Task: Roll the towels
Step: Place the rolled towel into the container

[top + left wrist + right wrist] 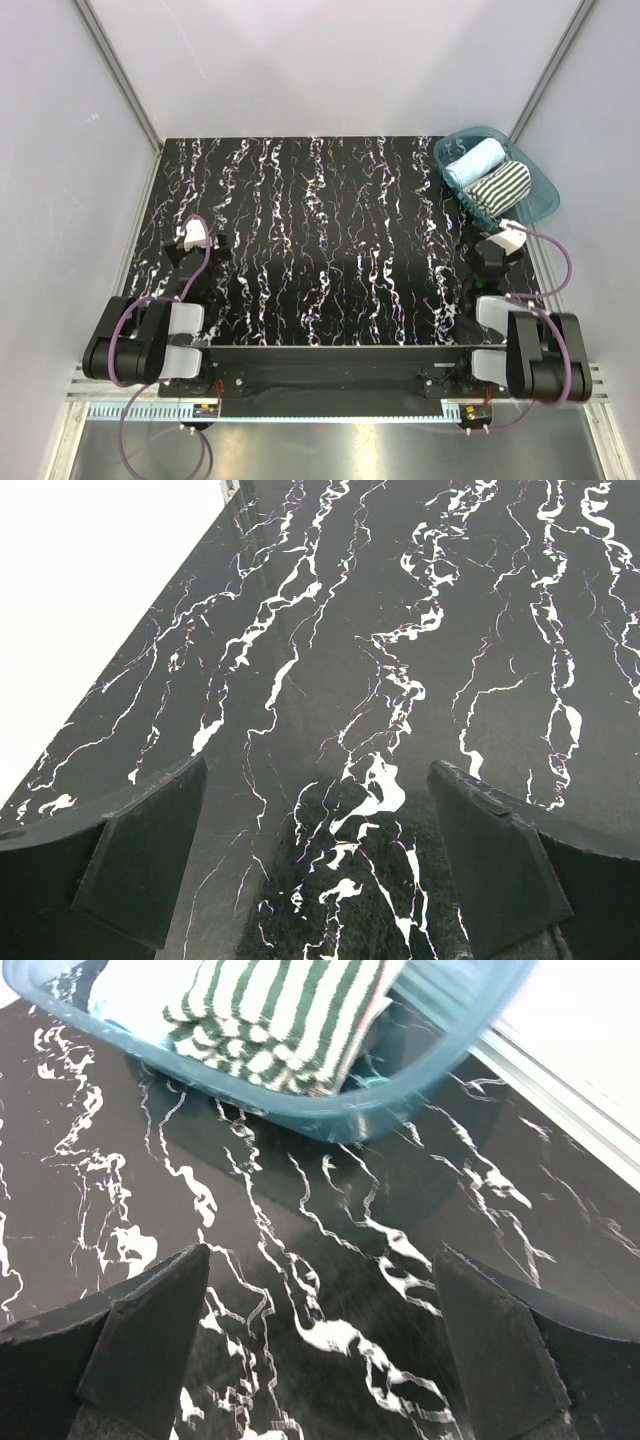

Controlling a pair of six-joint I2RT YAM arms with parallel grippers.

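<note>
Both towels lie side by side in a translucent teal tub at the table's far right corner. The light blue towel looks like a roll. The green-and-white striped towel lies bunched beside it. In the right wrist view the striped towel shows over the tub's near wall. My right gripper is open over bare tabletop just short of the tub, also in the top view. My left gripper is open and empty above the left side of the table.
The black marbled tabletop is fenced by white walls with metal rails on the left and right. The table's right edge and a rail run close behind the tub. Both arm bases sit at the near edge.
</note>
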